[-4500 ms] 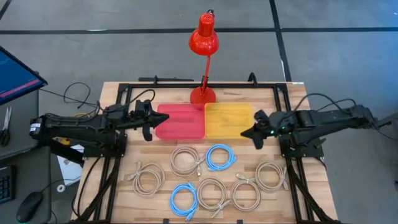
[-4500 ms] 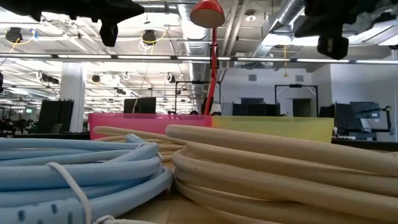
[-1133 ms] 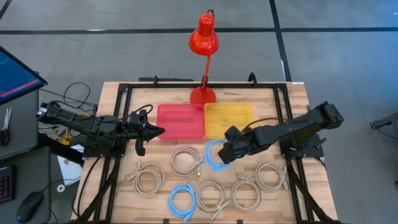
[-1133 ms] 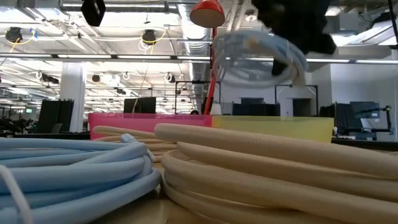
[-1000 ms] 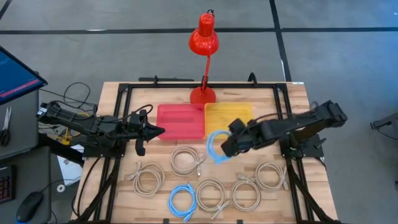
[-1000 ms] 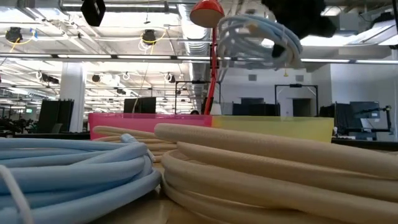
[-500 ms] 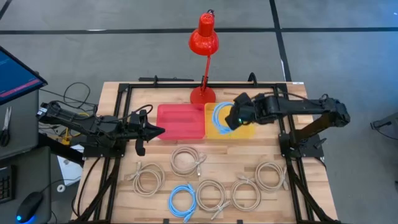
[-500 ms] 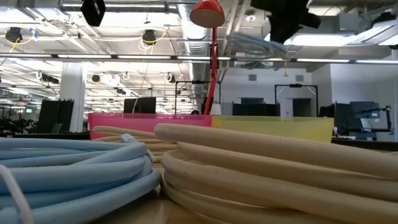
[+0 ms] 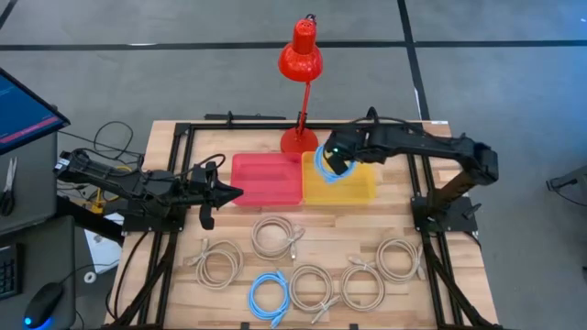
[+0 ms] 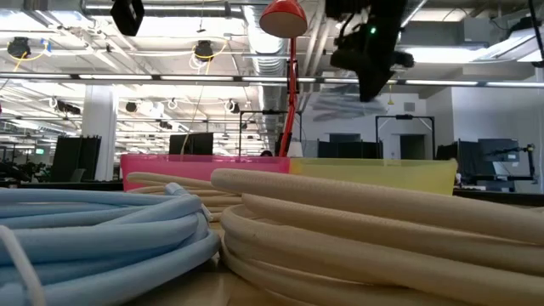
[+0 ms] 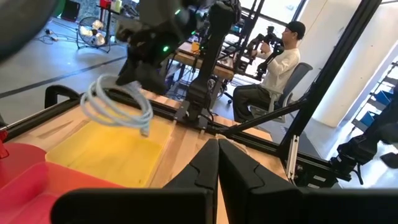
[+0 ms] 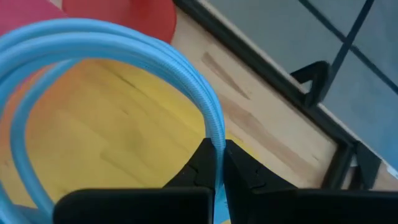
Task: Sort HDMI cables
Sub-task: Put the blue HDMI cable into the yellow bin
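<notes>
One blue cable coil (image 9: 326, 163) hangs clamped in the right gripper (image 9: 336, 159) above the yellow tray (image 9: 353, 186). Left gripper (image 9: 223, 192), fingers closed and empty, sits beside the red tray (image 9: 266, 179). Six coils on the table (image 9: 303, 275).

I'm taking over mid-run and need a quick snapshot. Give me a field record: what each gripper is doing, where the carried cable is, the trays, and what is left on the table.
right gripper: shut on the light blue coil, held in the air above the yellow tray
left gripper: shut, empty, waiting at the left edge of the pink tray
pink tray: no cable visible in it
yellow tray: nothing resting in it yet
coils left on table: five beige coils, one blue coil
red lamp: stands behind the trays
</notes>
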You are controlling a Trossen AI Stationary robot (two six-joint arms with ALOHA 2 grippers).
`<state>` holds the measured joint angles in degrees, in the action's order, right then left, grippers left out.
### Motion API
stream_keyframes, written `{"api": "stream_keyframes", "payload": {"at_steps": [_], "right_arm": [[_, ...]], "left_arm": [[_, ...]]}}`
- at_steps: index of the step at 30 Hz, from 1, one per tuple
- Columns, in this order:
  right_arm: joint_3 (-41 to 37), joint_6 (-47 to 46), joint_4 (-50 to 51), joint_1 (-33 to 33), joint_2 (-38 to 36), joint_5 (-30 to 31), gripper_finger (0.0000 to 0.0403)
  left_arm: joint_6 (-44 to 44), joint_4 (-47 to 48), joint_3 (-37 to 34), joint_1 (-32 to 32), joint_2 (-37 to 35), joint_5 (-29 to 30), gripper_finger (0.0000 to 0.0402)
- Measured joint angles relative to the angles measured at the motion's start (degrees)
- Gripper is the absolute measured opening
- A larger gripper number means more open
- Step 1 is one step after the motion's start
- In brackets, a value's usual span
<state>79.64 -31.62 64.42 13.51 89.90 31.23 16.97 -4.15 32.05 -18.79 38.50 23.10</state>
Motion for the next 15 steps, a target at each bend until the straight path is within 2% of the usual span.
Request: {"api": "stream_keyframes", "payload": {"at_steps": [4,15], "right_arm": [[-1.88,2.2,-3.95,2.06,2.84,-2.65,0.0],[-2.14,5.33,-6.82,4.62,12.76,-8.84,0.0]], "left_arm": [[0.01,0.0,0.0,0.0,0.0,0.0,0.001],[0.0,0.05,0.0,0.0,0.0,-0.01,0.001]]}}
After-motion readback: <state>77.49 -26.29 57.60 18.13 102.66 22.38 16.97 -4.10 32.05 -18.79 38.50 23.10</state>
